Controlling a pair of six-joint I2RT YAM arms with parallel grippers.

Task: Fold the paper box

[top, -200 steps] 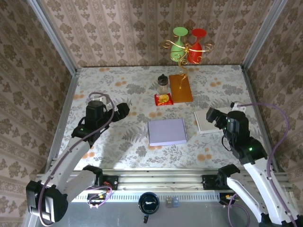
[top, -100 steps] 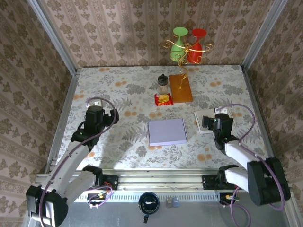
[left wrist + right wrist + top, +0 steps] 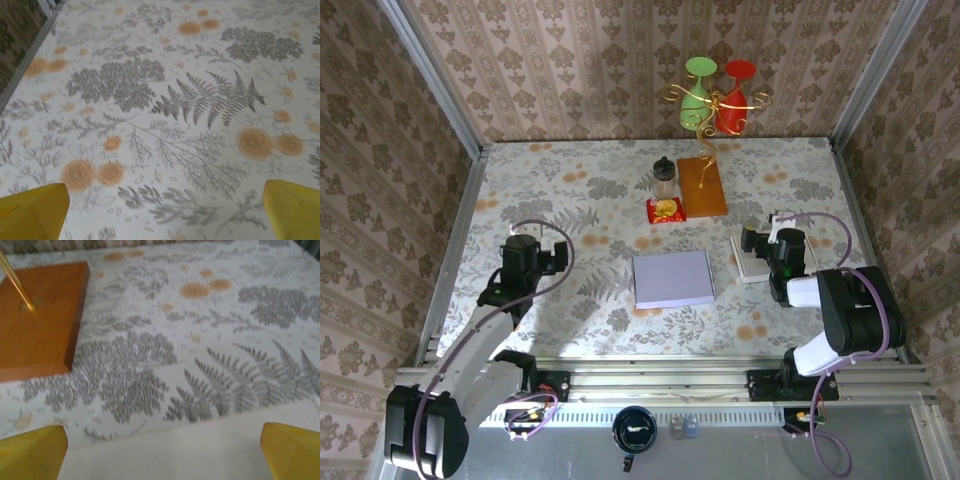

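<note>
A flat lavender paper box (image 3: 672, 279) lies in the middle of the table. A flat white box (image 3: 748, 262) lies to its right and fills the bottom of the right wrist view as the white box (image 3: 200, 455). My right gripper (image 3: 754, 243) hovers over that box, and its yellow fingertips (image 3: 35, 447) stand wide apart with nothing between them. My left gripper (image 3: 552, 256) is well left of the lavender box, over bare tablecloth. Its yellow fingertips (image 3: 32, 210) are also spread, so the left gripper (image 3: 165, 215) is open and empty.
A wooden base (image 3: 702, 186) with a gold wire stand carries a green glass (image 3: 696, 95) and a red glass (image 3: 734, 95) at the back. A small jar (image 3: 664, 178) and a red packet (image 3: 665, 210) sit beside it. The wooden base (image 3: 35, 325) lies just ahead of my right gripper.
The right arm has folded back toward its base. The right gripper swung left and down over the white box; the left gripper dropped lower. The lavender box has not moved.
</note>
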